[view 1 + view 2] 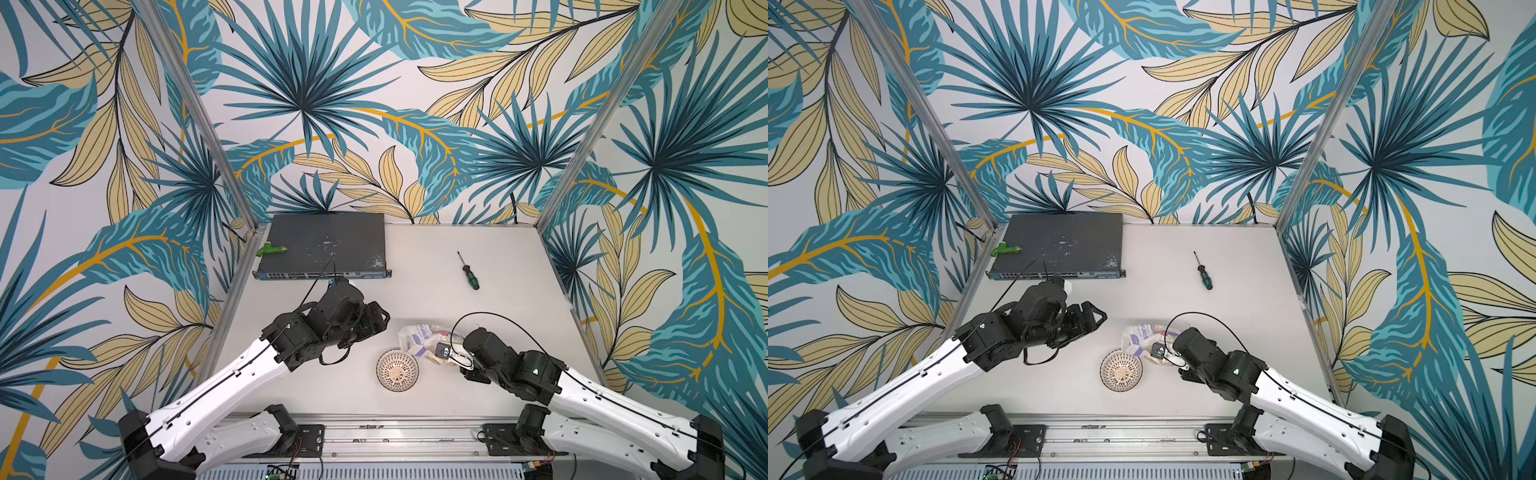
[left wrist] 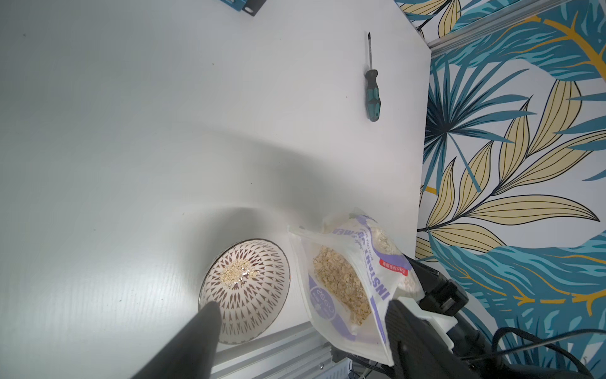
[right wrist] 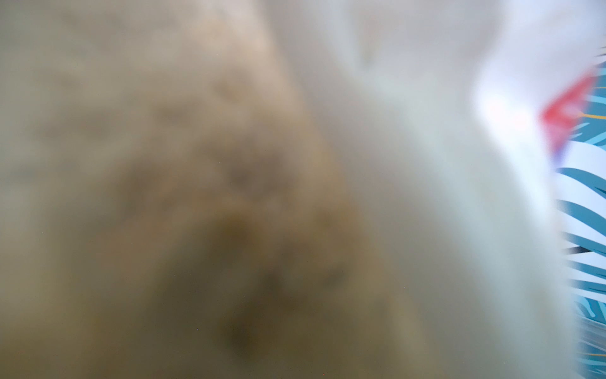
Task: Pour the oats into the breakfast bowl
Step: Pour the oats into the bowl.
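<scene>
Presumably for pouring, the right hand [image 1: 444, 352] grasps the clear purple-labelled oats bag [image 2: 341, 288] beside the small patterned bowl [image 2: 259, 305]; the left hand [image 1: 380, 320] hangs released, apart.

You're getting bright, even light in both top views — edges bowing. The right wrist view is blurring entirely; a soft shadow is crossing the table [image 2: 229, 170].

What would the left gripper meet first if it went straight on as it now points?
Probably the bag of oats, beside the bowl; the open left gripper frames both, so depth is unsure.
</scene>
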You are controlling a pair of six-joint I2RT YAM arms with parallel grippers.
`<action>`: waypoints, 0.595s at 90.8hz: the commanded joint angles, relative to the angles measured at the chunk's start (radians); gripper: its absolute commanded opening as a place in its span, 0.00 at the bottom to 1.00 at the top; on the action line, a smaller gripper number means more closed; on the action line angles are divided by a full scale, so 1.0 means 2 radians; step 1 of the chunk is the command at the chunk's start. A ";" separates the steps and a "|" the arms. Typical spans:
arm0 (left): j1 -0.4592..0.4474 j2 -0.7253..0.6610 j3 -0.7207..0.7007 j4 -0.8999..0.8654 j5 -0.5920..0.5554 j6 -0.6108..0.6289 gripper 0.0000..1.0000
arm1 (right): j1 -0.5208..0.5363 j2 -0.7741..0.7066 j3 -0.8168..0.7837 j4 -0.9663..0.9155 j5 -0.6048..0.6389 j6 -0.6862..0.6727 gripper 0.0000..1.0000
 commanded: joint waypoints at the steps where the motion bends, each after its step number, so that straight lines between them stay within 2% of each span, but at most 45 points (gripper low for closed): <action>1: -0.004 -0.003 -0.018 0.047 0.023 -0.040 0.81 | 0.009 -0.022 0.018 0.031 0.034 -0.014 0.00; 9: -0.015 0.008 -0.023 0.060 0.036 -0.049 0.80 | 0.012 -0.029 0.027 0.013 0.039 -0.017 0.00; 26: -0.054 0.033 -0.015 0.062 0.016 -0.067 0.76 | 0.018 -0.038 0.031 -0.015 0.064 -0.030 0.00; 54: -0.065 0.045 -0.037 0.078 0.016 -0.132 0.76 | 0.025 -0.038 0.042 -0.004 0.093 -0.090 0.00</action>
